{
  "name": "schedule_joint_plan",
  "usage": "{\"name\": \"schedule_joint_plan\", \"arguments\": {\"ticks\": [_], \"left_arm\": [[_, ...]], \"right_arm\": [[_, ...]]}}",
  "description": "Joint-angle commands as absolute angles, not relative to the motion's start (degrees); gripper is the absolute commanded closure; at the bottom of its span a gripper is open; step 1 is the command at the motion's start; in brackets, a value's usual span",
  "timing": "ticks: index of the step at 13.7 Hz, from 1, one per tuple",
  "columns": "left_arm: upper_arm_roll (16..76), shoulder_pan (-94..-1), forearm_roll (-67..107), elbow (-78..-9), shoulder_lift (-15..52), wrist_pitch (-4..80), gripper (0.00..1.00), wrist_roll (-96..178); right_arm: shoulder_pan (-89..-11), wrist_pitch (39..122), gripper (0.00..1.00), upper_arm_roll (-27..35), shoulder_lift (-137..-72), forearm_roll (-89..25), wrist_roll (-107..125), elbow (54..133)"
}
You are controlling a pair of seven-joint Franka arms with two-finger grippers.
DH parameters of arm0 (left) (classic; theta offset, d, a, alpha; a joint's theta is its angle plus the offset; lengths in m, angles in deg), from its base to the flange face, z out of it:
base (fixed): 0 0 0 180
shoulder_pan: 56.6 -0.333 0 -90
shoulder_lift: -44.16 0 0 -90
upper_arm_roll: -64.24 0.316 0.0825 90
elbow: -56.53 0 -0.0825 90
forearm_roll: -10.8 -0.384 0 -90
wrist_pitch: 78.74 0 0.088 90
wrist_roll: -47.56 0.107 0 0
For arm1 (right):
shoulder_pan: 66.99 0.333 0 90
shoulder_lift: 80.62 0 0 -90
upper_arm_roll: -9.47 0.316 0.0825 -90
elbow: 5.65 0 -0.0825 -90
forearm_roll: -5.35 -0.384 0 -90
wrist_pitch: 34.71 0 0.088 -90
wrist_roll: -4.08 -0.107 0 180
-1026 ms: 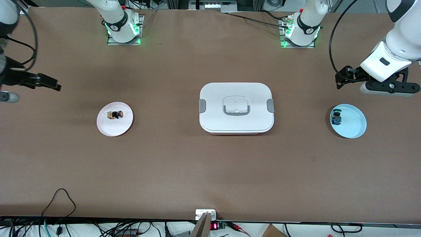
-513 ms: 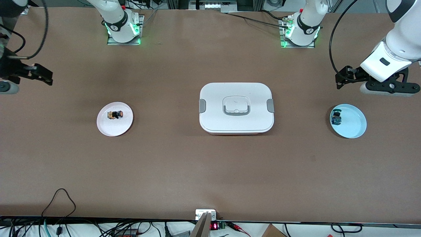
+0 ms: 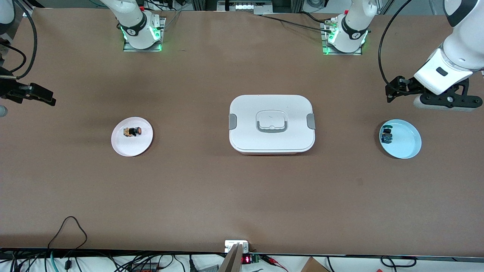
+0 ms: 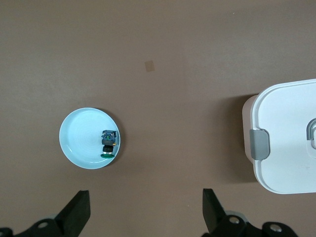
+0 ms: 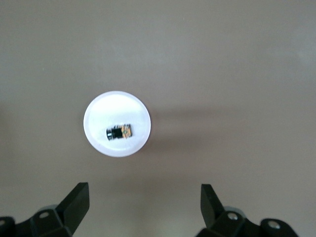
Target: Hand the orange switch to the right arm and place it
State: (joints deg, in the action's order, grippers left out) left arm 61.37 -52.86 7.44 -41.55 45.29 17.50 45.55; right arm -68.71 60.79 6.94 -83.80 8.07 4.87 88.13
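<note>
The orange switch (image 3: 133, 131) lies on its side on a small white plate (image 3: 130, 145) toward the right arm's end of the table. It also shows in the right wrist view (image 5: 119, 132) on that plate (image 5: 98, 111). My right gripper (image 3: 48, 99) is open and empty over bare table at that end, apart from the plate; its jaws stand wide in its wrist view (image 5: 143, 190). My left gripper (image 3: 390, 94) is open and empty over bare table close to a light blue plate (image 3: 406, 141), jaws wide in its wrist view (image 4: 144, 197).
A white lidded box (image 3: 271, 124) with grey latches stands mid-table; its corner shows in the left wrist view (image 4: 286, 138). The light blue plate (image 4: 76, 138) holds a similar switch with a green-blue top (image 4: 107, 144), also seen from the front (image 3: 386, 135).
My right gripper has drawn back toward the right arm's end of the table, away from the white plate. The left arm and the switches have not moved.
</note>
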Motion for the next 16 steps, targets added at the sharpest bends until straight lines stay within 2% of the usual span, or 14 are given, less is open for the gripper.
{"name": "schedule_joint_plan", "arguments": {"ticks": [1,6,16], "left_arm": [[61.6,-52.7,8.5,-40.2,44.9,16.4,0.00,45.2],[61.6,-52.7,8.5,-40.2,44.8,16.4,0.00,45.2],[61.5,-52.7,8.5,-40.2,44.9,16.4,0.00,45.2]], "right_arm": [[-68.9,64.0,0.00,7.4,-77.9,7.4,5.7,95.2],[-68.8,57.0,0.00,7.4,-81.0,7.2,5.6,87.3],[-67.9,57.0,0.00,8.1,-80.9,7.2,4.6,87.2]]}}
